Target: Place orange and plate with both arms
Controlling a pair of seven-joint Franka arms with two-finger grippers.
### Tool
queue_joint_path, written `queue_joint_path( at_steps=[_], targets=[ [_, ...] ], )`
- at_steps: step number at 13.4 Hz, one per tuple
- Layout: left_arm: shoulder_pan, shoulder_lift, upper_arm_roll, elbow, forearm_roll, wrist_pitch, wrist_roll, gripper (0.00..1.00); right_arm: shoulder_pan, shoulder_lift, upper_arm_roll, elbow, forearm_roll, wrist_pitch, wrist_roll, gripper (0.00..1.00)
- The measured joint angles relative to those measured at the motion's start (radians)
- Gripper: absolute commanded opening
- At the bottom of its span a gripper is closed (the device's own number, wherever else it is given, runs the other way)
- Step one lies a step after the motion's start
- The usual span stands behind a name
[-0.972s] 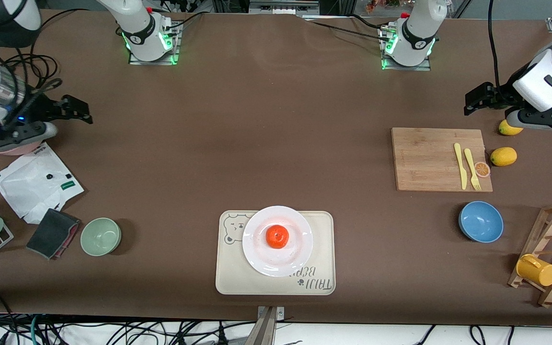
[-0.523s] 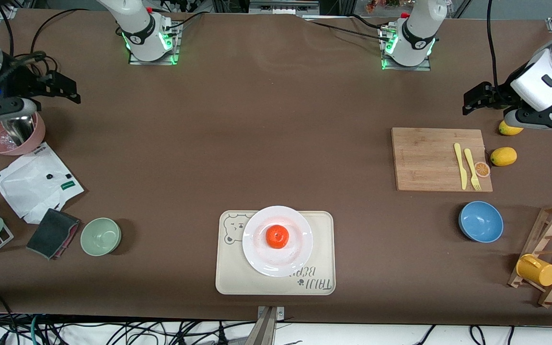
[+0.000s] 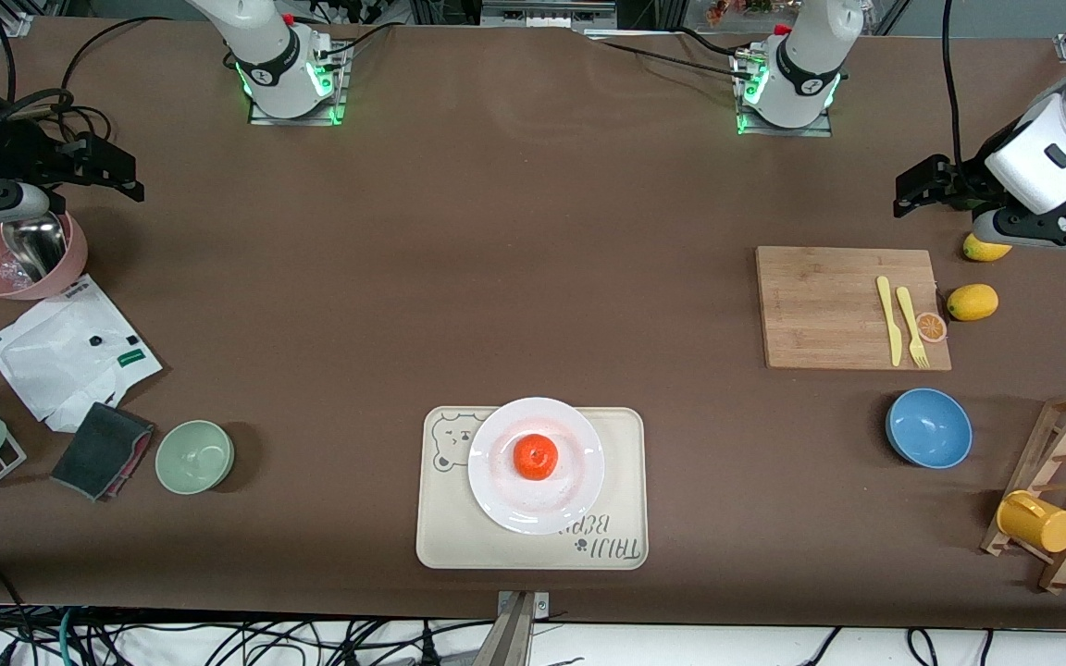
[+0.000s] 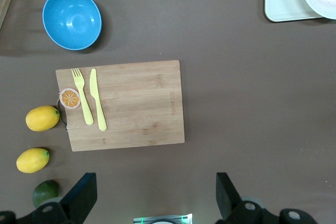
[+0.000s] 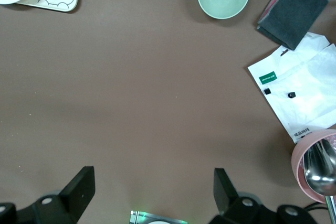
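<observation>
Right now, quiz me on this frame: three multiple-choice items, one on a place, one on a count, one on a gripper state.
1. Where is the orange?
A. On the white plate
B. On the cutting board
C. In the blue bowl

2. How many yellow lemons lie beside the cutting board?
A. One
B. Two
C. Four

3. How do the left gripper and right gripper stand?
A. Both shut on the plate
B. Left shut on the orange, right open
C. Both open, holding nothing

Answers:
1 A: the orange sits mid-plate, on the bear tray.
2 B: the left wrist view shows two.
3 C: each wrist view shows spread fingers with only bare table between them.
</observation>
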Motion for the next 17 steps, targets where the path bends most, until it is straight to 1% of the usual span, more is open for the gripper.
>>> queue_joint_path(
  at_steps=[4, 14, 17],
  targets=[
    [-0.001, 0.000, 0.000, 0.000, 0.000, 0.000, 0.000, 1.00, 0.018, 0.019, 0.004, 0.000, -0.031, 0.055, 0.000, 1.00],
    [0.001, 0.000, 0.001, 0.007, 0.000, 0.000, 0.000, 1.00, 0.018, 0.021, 0.002, 0.001, -0.039, 0.058, 0.000, 1.00],
    [0.001, 0.000, 0.001, 0.010, 0.018, 0.000, 0.000, 1.00, 0.018, 0.021, 0.002, 0.001, -0.040, 0.058, 0.000, 1.00]
  ],
)
